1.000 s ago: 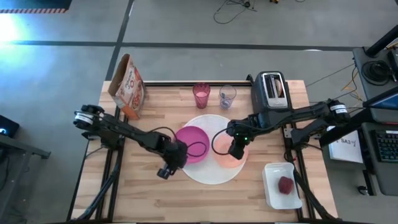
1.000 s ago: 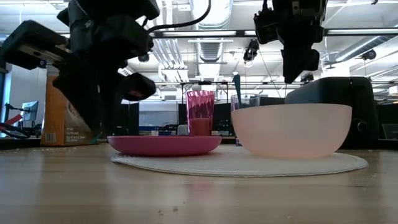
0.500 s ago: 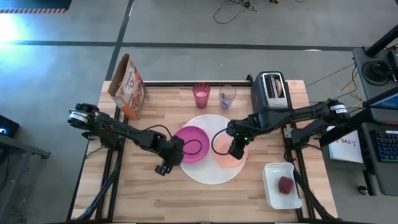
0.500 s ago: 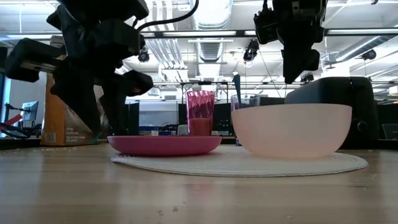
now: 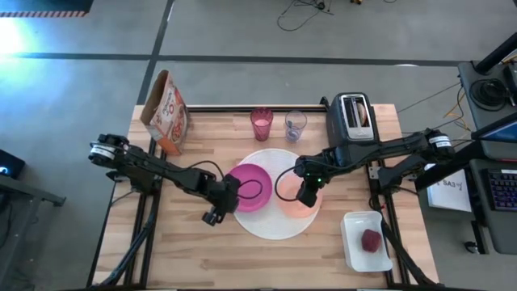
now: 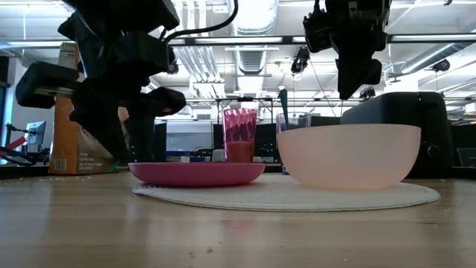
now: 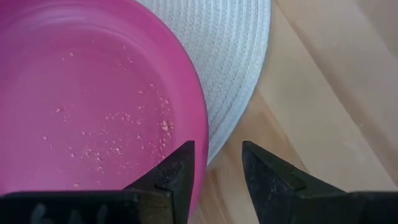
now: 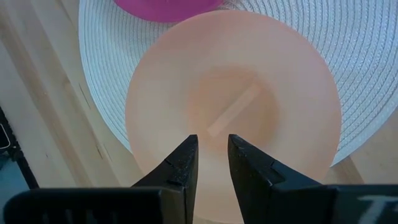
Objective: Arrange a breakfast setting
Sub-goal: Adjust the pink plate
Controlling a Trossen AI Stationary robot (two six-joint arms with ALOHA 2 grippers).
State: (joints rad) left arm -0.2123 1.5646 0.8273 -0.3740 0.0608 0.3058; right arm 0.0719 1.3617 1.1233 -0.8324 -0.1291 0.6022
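Observation:
The magenta plate (image 5: 252, 184) and the peach-orange bowl (image 5: 286, 189) rest side by side on the large white round placemat (image 5: 275, 228). My left gripper (image 7: 217, 158) is open at the magenta plate's near left rim (image 7: 200, 134). One finger is over the plate and the other is outside it, over bare wood. My right gripper (image 8: 212, 149) hangs above the bowl (image 8: 249, 81), clear of it in the low view (image 6: 355, 83), with a narrow gap between its fingers. The pink cup (image 5: 261, 124) stands at the far edge. The dark red fruit (image 5: 371, 239) lies in a white tray. No bagel plainly shows.
A cereal box (image 5: 167, 109) stands at the far left corner. A clear cup (image 5: 295, 125) stands beside the pink cup, and a dark toaster (image 5: 353, 117) stands at the far right. The white tray (image 5: 355, 250) sits at the near right. Bare wood lies along the near edge.
My left gripper has moved a little toward the table's far edge, closer to the magenta plate's rim. The plate, the bowl and my right gripper have stayed where they were.

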